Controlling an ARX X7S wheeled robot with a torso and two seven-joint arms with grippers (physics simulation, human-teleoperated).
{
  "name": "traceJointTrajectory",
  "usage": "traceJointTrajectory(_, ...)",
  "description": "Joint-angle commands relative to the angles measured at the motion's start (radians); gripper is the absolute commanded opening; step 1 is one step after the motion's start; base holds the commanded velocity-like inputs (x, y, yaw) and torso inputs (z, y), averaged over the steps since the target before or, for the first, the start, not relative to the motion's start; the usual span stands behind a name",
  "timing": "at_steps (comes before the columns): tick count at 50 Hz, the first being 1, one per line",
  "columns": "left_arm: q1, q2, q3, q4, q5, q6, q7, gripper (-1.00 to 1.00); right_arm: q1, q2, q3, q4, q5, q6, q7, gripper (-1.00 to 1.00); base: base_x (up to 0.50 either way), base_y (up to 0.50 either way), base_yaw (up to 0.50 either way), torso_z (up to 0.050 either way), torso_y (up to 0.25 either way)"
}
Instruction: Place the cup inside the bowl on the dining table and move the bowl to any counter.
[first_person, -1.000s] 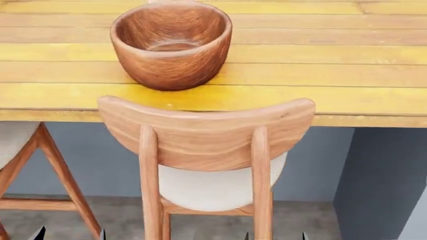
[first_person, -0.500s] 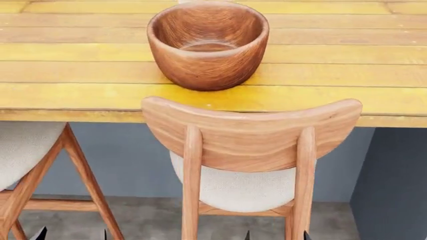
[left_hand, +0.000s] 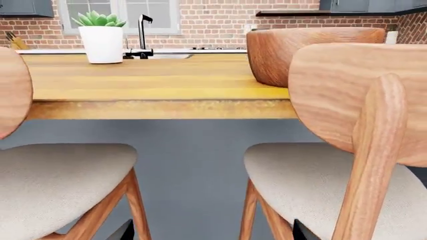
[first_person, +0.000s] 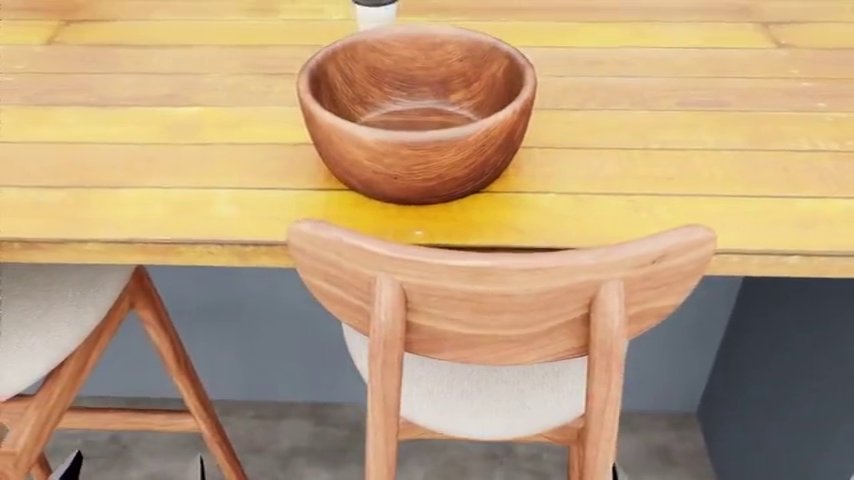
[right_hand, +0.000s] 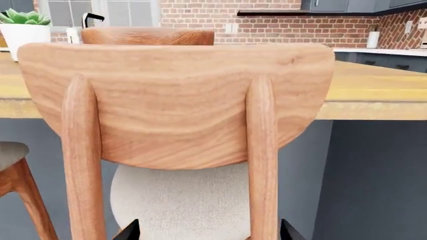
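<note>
Head view: bowl (first_person: 416, 110) upright on the dining-table worktop (first_person: 694, 150), empty; cup (first_person: 375, 12) just behind the bowl (mostly cropped). Chair (first_person: 501, 300) before the bowl. Both jaws wide, holding nothing.

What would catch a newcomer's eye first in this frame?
The big reddish-brown bowl sits empty near the front edge of the yellow plank dining table. A wooden chair stands right in front of it, between robot and table. Just beyond the bowl, only the black-lidded cup peeks in at the head view's top edge.
</note>
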Motion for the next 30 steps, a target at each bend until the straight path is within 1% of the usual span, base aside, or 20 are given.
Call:
traceJointTrajectory(1,0.007,-0.006,-0.002,-0.001,-0.007,0.027,-0.006,1.00,-0.003,0.003,0.000,0.002,0.020,-0.021,-0.002,1.00,0.00,0.00,0.00,0.050,0.000)
traceJointTrajectory(23,0.009,-0.016,0.002,0.001,-0.021,0.040,-0.015,1.00,-0.006,0.013,-0.014,0.000,0.034,-0.042,-0.003,1.00,0.00,0.00,0.00,0.050,0.000)
traceJointTrajectory(28,0.011,-0.020,0.008,0.005,-0.020,0.040,-0.014,1.00,-0.006,0.014,-0.016,0.001,0.037,-0.045,-0.002,1.00,0.00,0.00,0.00,0.000,0.000)
traceJointTrajectory(29,0.037,0.107,-0.144,0.021,0.118,0.025,0.152,1.00,-0.025,-0.106,0.128,-0.007,-0.078,-0.012,-0.145,1.00,0.00,0.00,0.00,0.000,0.000)
traceJointTrajectory(30,0.031,0.170,-0.216,0.015,0.148,0.000,0.210,1.00,-0.029,-0.169,0.202,-0.012,-0.132,-0.006,-0.215,1.00,0.00,0.00,0.00,0.000,0.000)
